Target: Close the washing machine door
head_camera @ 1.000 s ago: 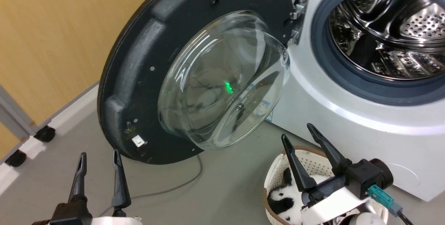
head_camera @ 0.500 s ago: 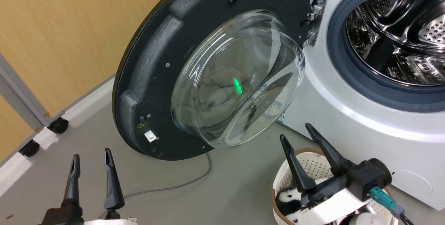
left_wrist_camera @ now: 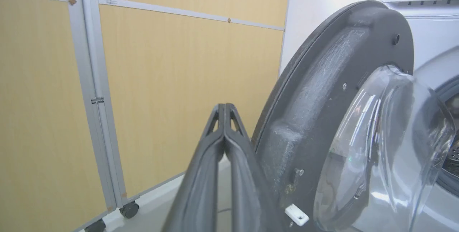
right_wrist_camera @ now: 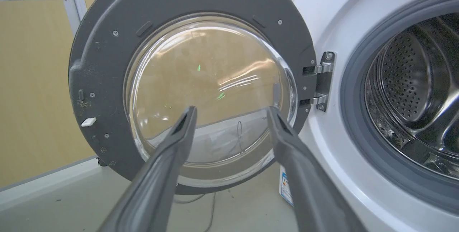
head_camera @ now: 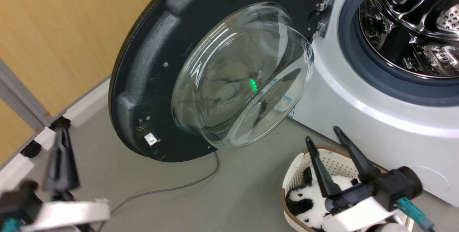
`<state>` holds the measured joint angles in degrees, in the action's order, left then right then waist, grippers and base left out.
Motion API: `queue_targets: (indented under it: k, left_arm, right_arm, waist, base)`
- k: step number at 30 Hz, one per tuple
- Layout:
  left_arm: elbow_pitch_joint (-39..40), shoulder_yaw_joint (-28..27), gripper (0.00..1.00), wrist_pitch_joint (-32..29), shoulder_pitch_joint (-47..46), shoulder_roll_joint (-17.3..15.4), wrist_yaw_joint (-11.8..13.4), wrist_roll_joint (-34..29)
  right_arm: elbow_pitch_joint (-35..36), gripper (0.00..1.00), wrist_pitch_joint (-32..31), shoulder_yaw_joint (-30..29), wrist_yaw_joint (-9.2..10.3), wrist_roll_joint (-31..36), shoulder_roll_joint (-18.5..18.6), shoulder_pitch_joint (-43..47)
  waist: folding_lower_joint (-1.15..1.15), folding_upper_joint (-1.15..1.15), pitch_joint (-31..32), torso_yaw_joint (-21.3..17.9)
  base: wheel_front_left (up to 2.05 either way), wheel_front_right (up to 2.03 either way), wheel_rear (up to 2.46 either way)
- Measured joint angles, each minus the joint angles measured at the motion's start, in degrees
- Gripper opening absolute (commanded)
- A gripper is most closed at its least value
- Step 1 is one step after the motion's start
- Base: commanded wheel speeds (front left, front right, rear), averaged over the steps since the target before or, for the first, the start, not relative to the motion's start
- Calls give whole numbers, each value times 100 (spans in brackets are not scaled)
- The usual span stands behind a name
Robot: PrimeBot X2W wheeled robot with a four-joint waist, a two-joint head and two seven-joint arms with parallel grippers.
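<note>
Washing machine door (head_camera: 143,74) wide open, swung left of washing machine (head_camera: 340,110). My left gripper (left_wrist_camera: 225,107) pinched closed, empty, near door's outer rim. Right gripper (head_camera: 322,135) spread apart, empty, near basket (head_camera: 291,174). My worry: closed tips skid off curved rim, knock glass bowl (head_camera: 236,77).

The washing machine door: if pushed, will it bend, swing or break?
Probably swings as one piece: the washing machine door hangs on a metal hinge. It looks thick and rigid, unlikely to flex. The bulging glass window likely adds weight, so expect a firm push.
</note>
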<state>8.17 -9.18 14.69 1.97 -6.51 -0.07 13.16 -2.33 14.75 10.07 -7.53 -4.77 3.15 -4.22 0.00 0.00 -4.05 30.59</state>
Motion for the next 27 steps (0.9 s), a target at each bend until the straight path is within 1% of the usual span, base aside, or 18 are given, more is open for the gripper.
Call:
queue_targets:
  k: [2,5,8,11,13,15,18,20,24,27]
  left_arm:
    - [-198,-84,0,-1,-262,-396,-229,-43]
    - [-404,-327,0,-38,-669,-792,-387,181]
    - [-825,-576,0,-309,-1244,-1150,-536,692]
    - [-1397,-878,0,-678,-1845,-1439,-619,1465]
    - [-1849,-1098,0,-1067,-2206,-1490,-651,2142]
    - [-2351,-1278,0,-1597,-2522,-1490,-666,2855]
    - [-3062,-1571,0,-2642,-2920,-1446,-666,4030]
    - [-3404,-1693,0,-3359,-3054,-1448,-665,4641]
    - [-3756,-1768,0,-4667,-3083,-1459,-662,5486]
    - [-3739,-1777,0,-5268,-2992,-1462,-664,5848]
  right_arm:
    - [109,100,0,-98,0,47,2,74]
    - [250,100,1,-178,0,125,0,77]
    - [288,100,0,-218,0,159,3,76]
    - [301,100,1,-214,0,208,1,74]
    - [302,100,1,-211,0,230,1,63]
    - [301,100,0,-198,0,231,1,35]
    - [296,100,0,-175,0,231,-1,-3]
    - [293,100,0,-170,0,231,-2,-31]
    - [290,100,0,-188,0,229,-3,-43]
    - [264,100,0,-191,0,226,-4,-42]
  waist:
    - [0,0,-34,-24]
    - [0,0,-140,-126]
    - [0,0,-291,-277]
    - [0,0,-422,-436]
    - [0,0,-493,-534]
    - [0,0,-551,-627]
    - [0,0,-592,-748]
    - [0,0,-598,-816]
    - [0,0,-555,-893]
    - [0,0,-492,-926]
  base:
    - [0,0,0]
    - [0,0,0]
    - [0,0,0]
    - [0,0,0]
    - [0,0,0]
    - [0,0,0]
    - [0,0,0]
    - [0,0,0]
    - [0,0,0]
    - [0,0,0]
